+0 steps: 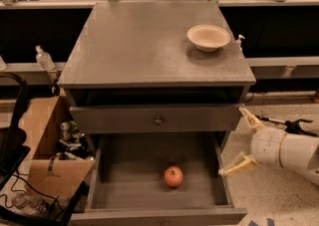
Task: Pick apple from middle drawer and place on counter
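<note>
We see the apple (173, 176) lying loose on the floor of the pulled-out middle drawer (132, 172), open to reach from above, our gripper (244, 143) spread wide and empty, seemingly just outside its right wall, the worktop (144, 46) overhead holding only a bowl (208, 37).

gripper (233, 142): smooth cream plastic, fingers parted
middle drawer (134, 185): matt grey wood, just left of gripper
counter (139, 41): matt grey, up-left of gripper
apple (173, 176): smooth, faint sheen
</note>
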You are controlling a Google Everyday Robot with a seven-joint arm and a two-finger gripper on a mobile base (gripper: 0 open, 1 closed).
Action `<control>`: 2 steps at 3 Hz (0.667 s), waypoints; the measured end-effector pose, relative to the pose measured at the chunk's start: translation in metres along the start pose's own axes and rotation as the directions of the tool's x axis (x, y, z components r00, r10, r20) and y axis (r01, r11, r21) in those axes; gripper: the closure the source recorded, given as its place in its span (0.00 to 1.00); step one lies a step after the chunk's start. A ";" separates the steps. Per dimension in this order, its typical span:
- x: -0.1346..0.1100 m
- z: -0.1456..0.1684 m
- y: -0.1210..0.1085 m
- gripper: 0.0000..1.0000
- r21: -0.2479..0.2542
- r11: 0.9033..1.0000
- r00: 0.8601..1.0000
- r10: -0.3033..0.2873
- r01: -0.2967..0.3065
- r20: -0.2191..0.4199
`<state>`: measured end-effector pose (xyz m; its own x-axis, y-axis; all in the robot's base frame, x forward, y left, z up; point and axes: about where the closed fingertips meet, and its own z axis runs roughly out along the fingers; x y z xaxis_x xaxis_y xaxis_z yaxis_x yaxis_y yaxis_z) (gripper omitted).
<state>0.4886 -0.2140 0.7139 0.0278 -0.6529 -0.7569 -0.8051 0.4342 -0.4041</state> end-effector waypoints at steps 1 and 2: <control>0.056 0.042 0.037 0.00 -0.048 0.999 0.997 0.013 -0.010 0.078; 0.097 0.068 0.063 0.00 -0.106 0.993 0.995 0.056 -0.047 0.087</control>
<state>0.4810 -0.2073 0.5802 0.0340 -0.5712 -0.8201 -0.8640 0.3956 -0.3114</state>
